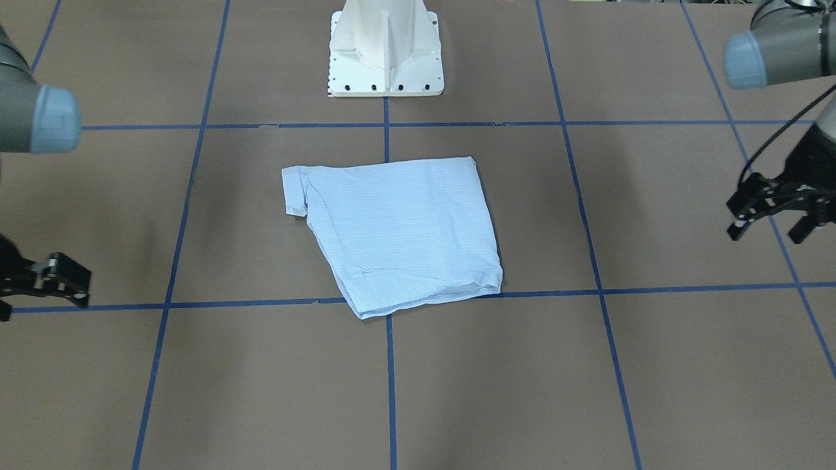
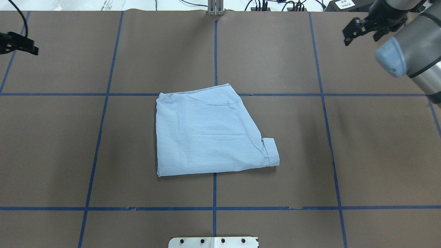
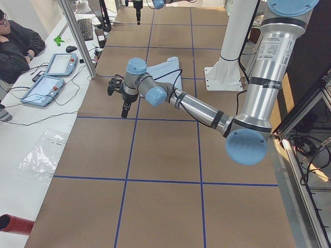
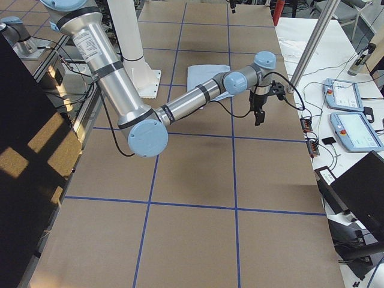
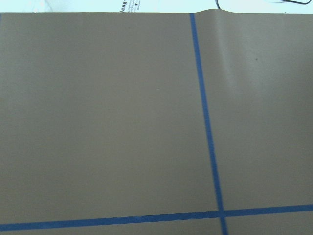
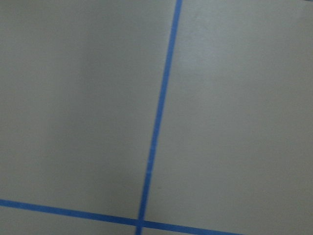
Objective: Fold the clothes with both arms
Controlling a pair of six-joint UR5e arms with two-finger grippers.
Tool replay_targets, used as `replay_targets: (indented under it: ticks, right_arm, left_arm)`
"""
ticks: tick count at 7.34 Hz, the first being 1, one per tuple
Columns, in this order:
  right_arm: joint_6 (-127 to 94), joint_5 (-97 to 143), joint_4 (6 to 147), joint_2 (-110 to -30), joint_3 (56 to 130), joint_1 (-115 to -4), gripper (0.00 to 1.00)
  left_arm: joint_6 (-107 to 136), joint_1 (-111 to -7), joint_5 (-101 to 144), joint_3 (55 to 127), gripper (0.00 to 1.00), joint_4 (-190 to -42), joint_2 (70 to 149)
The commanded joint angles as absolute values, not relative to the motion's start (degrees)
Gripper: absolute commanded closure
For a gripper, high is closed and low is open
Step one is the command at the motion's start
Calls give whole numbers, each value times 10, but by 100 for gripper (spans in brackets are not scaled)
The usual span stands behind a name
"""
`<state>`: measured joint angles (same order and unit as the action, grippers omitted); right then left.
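The clothes are one light blue striped shirt (image 1: 405, 228) (image 2: 206, 134), folded into a flat, roughly square packet in the middle of the brown table, with a cuff sticking out at one corner. Both arms are drawn back from it. My left gripper (image 1: 767, 234) (image 2: 24, 46) hovers open far out to the shirt's side, holding nothing. My right gripper (image 2: 360, 38) (image 1: 68, 290) hangs open and empty on the opposite side. Both wrist views show mostly bare table and blue tape lines.
Blue tape lines (image 2: 215, 48) split the table into squares. The white pedestal base (image 1: 385, 59) stands behind the shirt. A seated person (image 3: 15, 46) and teach pendants (image 3: 57, 64) (image 4: 342, 93) are on a side table beyond the edge opposite the pedestal.
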<state>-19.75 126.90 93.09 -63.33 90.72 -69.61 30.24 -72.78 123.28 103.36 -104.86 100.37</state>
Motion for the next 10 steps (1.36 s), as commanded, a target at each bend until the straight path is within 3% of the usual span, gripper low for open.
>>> replay_targets:
  ticks: [1, 3, 5, 7, 8, 10]
  right_arm:
    - [-17, 1314, 933, -728, 907, -788, 0]
    - [85, 1317, 938, -785, 910, -842, 0]
    - [101, 1331, 933, -827, 910, -878, 0]
    - [101, 1365, 924, -850, 912, -912, 0]
    - [98, 1385, 911, -914, 918, -941, 0]
    - [76, 1395, 875, -946, 914, -940, 0]
  left_arm:
    - [79, -834, 1244, 1027, 0, -978, 967]
    - [-30, -904, 1278, 979, 0, -977, 945]
    - [-12, -904, 1296, 933, 0, -1004, 911]
    - [1, -905, 1298, 912, 0, -1089, 908]
    - [-3, -906, 1297, 909, 0, -1105, 870]
    - [1, -908, 1296, 915, 0, -1114, 853]
